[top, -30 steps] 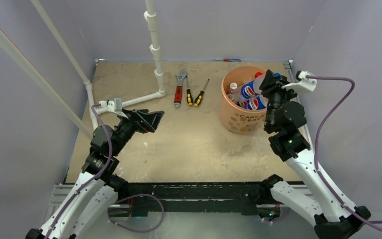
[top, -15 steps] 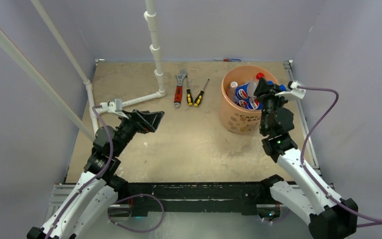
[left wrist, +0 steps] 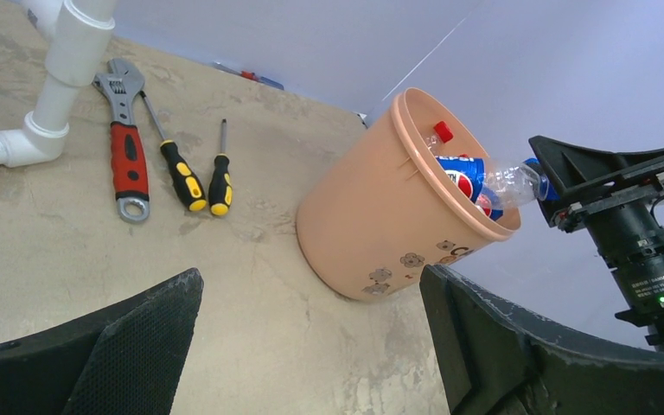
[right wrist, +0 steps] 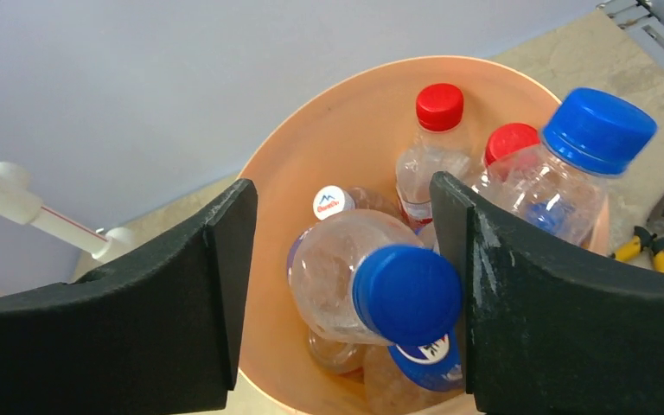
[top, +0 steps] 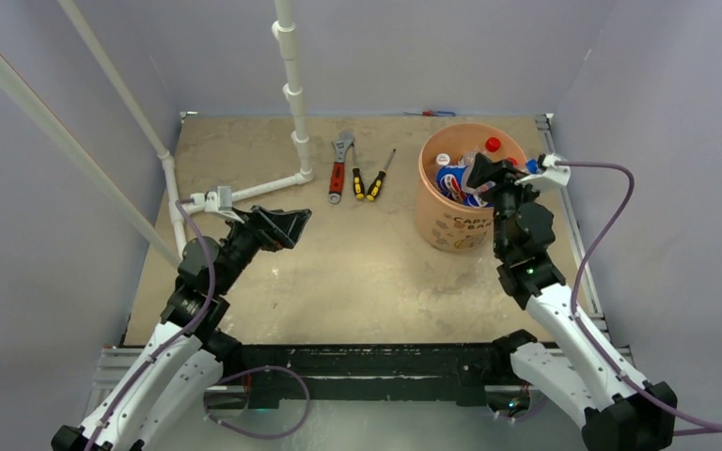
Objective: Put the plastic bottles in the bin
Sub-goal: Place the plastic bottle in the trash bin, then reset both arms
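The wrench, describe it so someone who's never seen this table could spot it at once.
Find the upright white pipe at the back of the table. Three tools lie between its foot and the orange bucket. The wrench is the leftmost, thick, with a red handle and metal head; the two screwdrivers beside it are thin, yellow and black.

Orange bin (top: 444, 225) w/ brown flower print; clear bottles (right wrist: 341, 259) w/ blue, red, white caps.

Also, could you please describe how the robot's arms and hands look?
Both arms are white low down, black higher up. The left hand and right hand are black, with two broad wedge-shaped fingers each. Purple cables run to white wrist cameras.
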Available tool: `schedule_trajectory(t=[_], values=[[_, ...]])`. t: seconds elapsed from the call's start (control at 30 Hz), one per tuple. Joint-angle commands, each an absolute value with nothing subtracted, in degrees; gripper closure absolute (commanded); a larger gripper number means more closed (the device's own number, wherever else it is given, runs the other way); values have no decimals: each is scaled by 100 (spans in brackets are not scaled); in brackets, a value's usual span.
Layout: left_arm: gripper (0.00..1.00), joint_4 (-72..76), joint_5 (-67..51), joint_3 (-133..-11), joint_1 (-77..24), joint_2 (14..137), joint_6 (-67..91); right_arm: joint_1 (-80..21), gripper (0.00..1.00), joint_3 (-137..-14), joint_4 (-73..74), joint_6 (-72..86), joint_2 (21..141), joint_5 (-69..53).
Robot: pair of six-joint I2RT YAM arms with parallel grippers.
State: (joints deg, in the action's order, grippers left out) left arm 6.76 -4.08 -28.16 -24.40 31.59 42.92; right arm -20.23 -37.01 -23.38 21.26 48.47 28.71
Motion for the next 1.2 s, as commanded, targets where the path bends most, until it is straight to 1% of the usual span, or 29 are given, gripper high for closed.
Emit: schedule_trajectory(t=[0.0,0.13,0.23,0.33,0.53,0.77,0.83,0.9,1.0,1.07,1.17], values=[[4,931,-405,-2763,-2426,3173,4385,-2013,24,-3986,-1736,2226,4536,2856],[4,911,-397,-2765,-2426,3164,4386,-2013,18,-4250,-1419,2232,4359,2908],[4,861,-365,-2785,-2426,3164,4381,-2013,7,-4563,-1092,2209,4271,2924],[4,767,-291,-2836,-2426,3164,4339,-2013,1,-4904,-716,2168,4200,2965],[3,276,-25,-3163,-2426,3333,4163,-2013,1,-5416,99,2155,3716,2812],[2,-782,510,-3787,-2426,3810,3817,-2013,1,-5693,1291,2161,3183,2672],[1,-1153,658,-4009,-2426,3959,3691,-2013,1,-5615,1474,2022,3058,2215],[1,-1448,834,-4185,-2426,4102,3633,-2013,1,-5443,1350,1812,2806,1165],[1,-1774,1054,-4355,-2426,4203,3617,-2012,1,-5206,1113,1582,2432,110],[1,-1905,1151,-4395,-2426,4219,3652,-2013,1,-5066,1081,1728,2190,-328],[1,-2069,1267,-4395,-2426,4187,3717,-2012,1,-4865,1171,1995,1927,-564]])
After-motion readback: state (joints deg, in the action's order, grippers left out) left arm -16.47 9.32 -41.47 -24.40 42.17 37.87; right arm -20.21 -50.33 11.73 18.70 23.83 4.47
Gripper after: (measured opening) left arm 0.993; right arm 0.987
